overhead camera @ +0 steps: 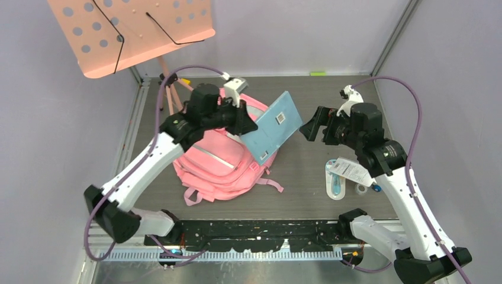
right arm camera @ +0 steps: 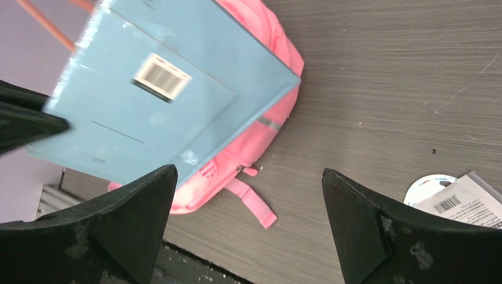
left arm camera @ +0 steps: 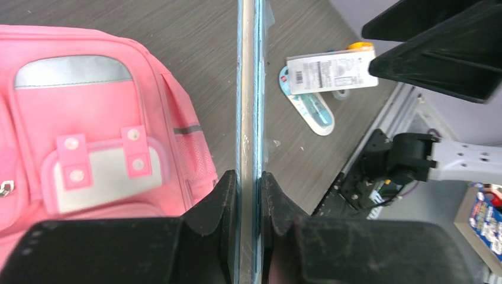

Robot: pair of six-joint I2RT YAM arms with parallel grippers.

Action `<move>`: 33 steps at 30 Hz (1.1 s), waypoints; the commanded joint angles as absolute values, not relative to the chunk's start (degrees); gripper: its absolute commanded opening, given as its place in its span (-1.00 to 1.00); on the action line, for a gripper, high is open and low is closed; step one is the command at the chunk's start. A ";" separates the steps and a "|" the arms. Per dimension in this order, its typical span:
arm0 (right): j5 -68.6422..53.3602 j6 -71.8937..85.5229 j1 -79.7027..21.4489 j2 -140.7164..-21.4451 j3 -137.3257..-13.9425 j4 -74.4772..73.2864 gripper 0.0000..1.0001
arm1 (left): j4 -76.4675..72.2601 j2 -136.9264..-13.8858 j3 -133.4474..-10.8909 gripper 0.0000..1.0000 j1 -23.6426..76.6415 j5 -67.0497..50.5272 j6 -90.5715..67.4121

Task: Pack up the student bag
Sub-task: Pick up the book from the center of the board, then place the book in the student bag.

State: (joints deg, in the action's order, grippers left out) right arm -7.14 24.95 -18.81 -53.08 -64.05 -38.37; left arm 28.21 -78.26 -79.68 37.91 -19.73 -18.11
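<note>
The student bag [overhead camera: 219, 163] is a soft pink backpack lying flat on the dark table, front pockets up. It also shows in the left wrist view [left arm camera: 89, 130] and the right wrist view [right arm camera: 263, 127]. A thin blue book [overhead camera: 271, 126] with a barcode label hangs tilted over the bag's right edge. My left gripper [overhead camera: 251, 125] is shut on it, and both fingers press the book's edge [left arm camera: 250, 89]. My right gripper [overhead camera: 309, 127] hovers just right of the book, open, with nothing between its fingers [right arm camera: 142, 201].
A salmon perforated music stand [overhead camera: 133, 32] on a tripod rises at the back left. Packaged stationery [overhead camera: 346, 171] and a small disc [right arm camera: 426, 186] lie on the table to the right of the bag. A black rail [overhead camera: 254, 231] runs along the near edge.
</note>
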 commanded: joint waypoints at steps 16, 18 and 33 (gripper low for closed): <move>-39.41 18.37 -18.63 -54.80 -65.09 -40.54 0.97 | 27.88 -59.80 -70.59 -1.00 27.26 -56.10 -25.71; -40.46 17.83 -18.63 -55.74 -65.20 -40.37 0.97 | 25.42 -59.52 -69.68 -1.00 27.25 -58.10 -27.07; -58.14 42.14 -18.72 -56.15 -56.23 -10.48 0.75 | 27.54 -58.38 -69.19 -1.00 27.16 -60.08 -22.06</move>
State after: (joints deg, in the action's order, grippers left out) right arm -50.54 31.09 -18.63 -57.28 -57.28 -25.39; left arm 31.24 -61.52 -68.40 27.31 -55.40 -23.29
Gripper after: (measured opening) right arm 0.929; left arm 0.144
